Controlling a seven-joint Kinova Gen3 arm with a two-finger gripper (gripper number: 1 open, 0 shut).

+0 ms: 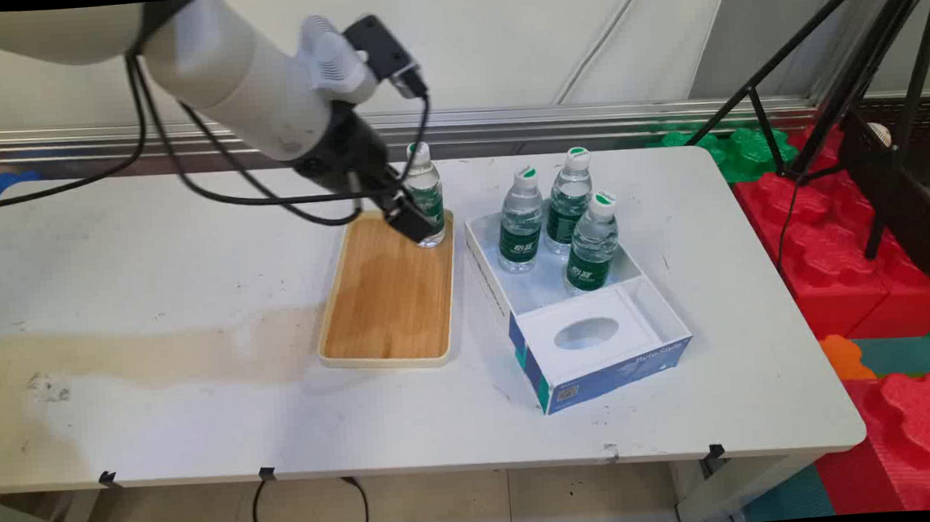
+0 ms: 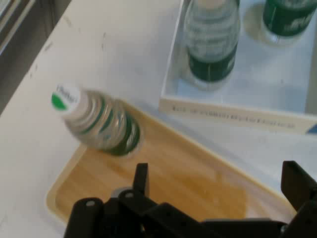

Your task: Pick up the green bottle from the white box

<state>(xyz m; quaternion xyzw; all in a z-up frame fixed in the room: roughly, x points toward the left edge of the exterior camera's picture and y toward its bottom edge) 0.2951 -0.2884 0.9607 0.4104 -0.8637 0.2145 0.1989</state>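
I read the black two-finger gripper as spread wide and holding nothing, just beside a clear plastic water bottle with a green label and white cap. That bottle stands upright on the far right corner of the rectangular wooden tray with a cream rim. Right of the tray sits an open white and blue cardboard box, with three more matching bottles upright in its far half.

A white desk with a brownish shadow stands before a pale panelled wall with a metal rail, while red and green foam blocks and a black tripod fill the right side.
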